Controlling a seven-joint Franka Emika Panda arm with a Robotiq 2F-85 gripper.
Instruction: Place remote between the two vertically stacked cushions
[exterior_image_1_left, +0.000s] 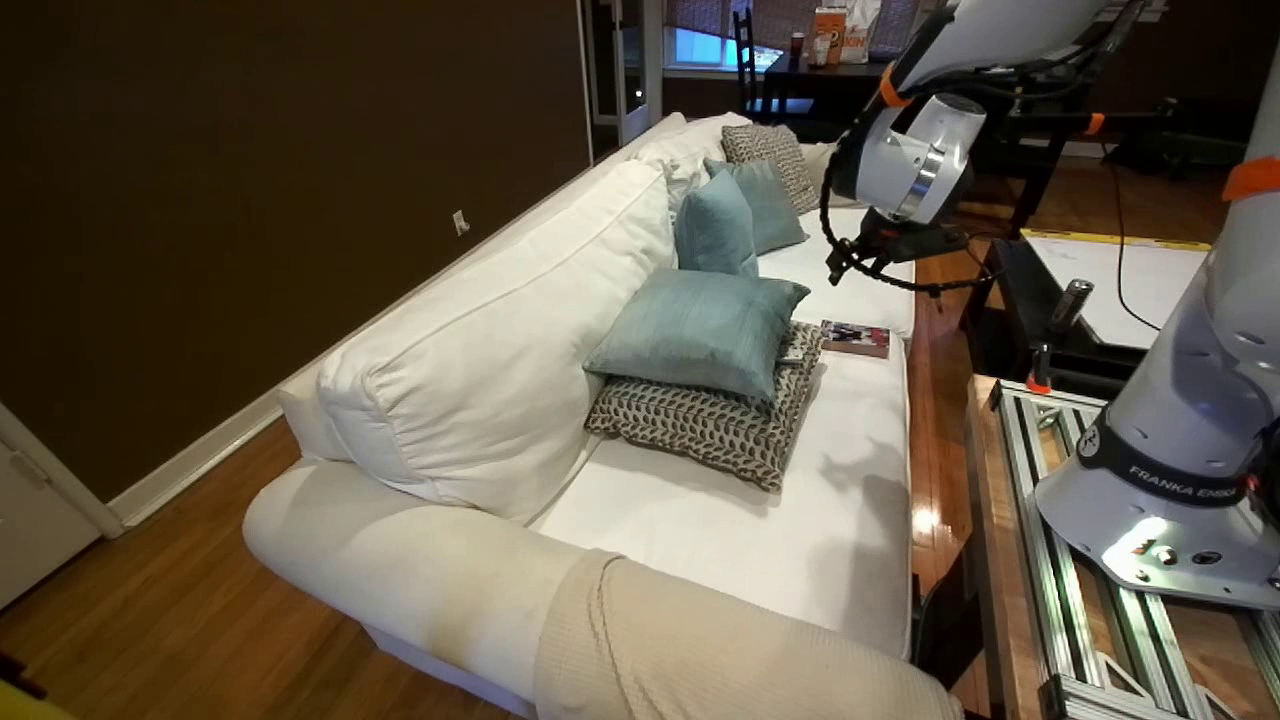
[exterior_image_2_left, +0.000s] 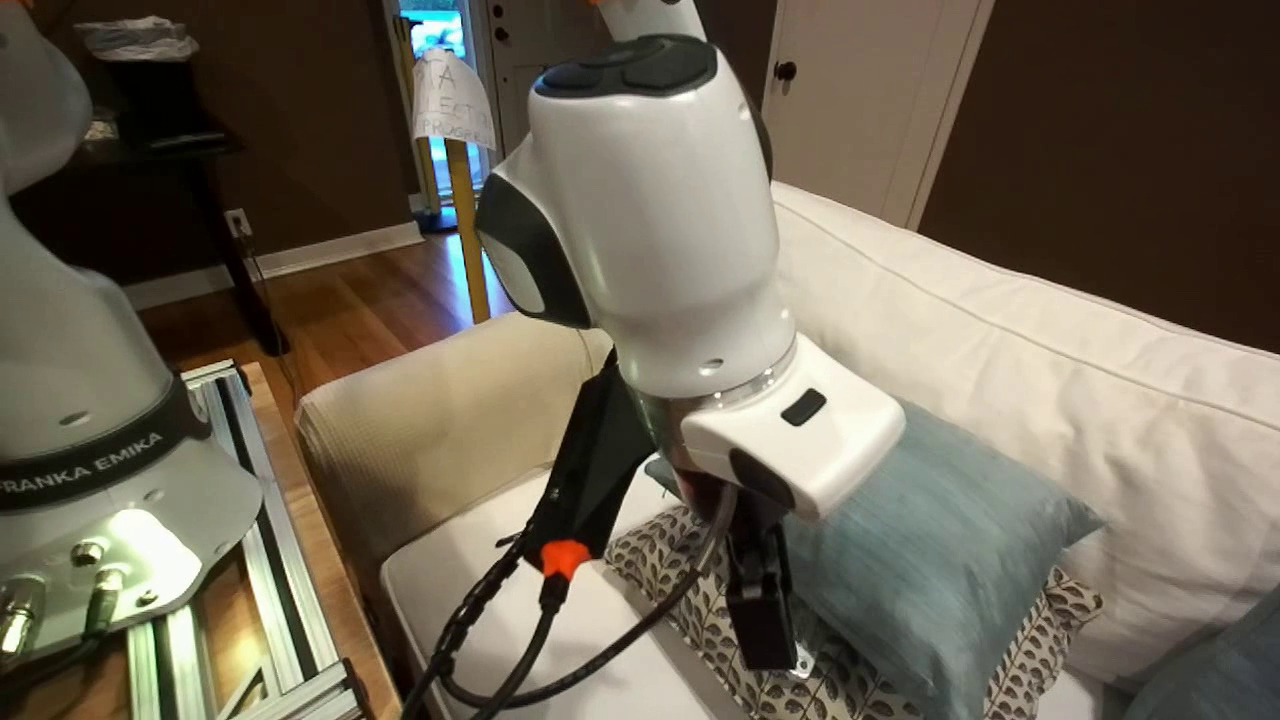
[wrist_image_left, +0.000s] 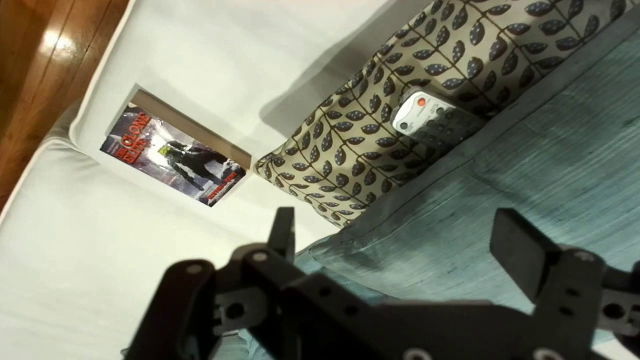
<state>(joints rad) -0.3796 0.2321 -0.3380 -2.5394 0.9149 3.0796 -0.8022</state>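
Observation:
The light-blue cushion (exterior_image_1_left: 700, 325) lies on the flatter cushion with a dark leaf pattern (exterior_image_1_left: 690, 425) on the sofa seat. Both also show in the wrist view, the blue one (wrist_image_left: 530, 165) overlapping the patterned one (wrist_image_left: 360, 130). The pale grey remote (wrist_image_left: 435, 120) lies on the patterned cushion; its far end reaches the blue cushion's edge and seems to go under it. A small part of the remote (exterior_image_1_left: 793, 354) shows in an exterior view. My gripper (wrist_image_left: 392, 225) is open and empty, above the blue cushion's corner and apart from the remote. It hides much of the stack in an exterior view (exterior_image_2_left: 765, 630).
A paperback book (wrist_image_left: 175, 155) lies on the seat beside the patterned cushion. Other blue cushions (exterior_image_1_left: 715, 225) lean on the white sofa back (exterior_image_1_left: 520, 320). The sofa arm (exterior_image_1_left: 420, 560) stands at the near end. The robot's table (exterior_image_1_left: 985, 480) stands along the seat's front.

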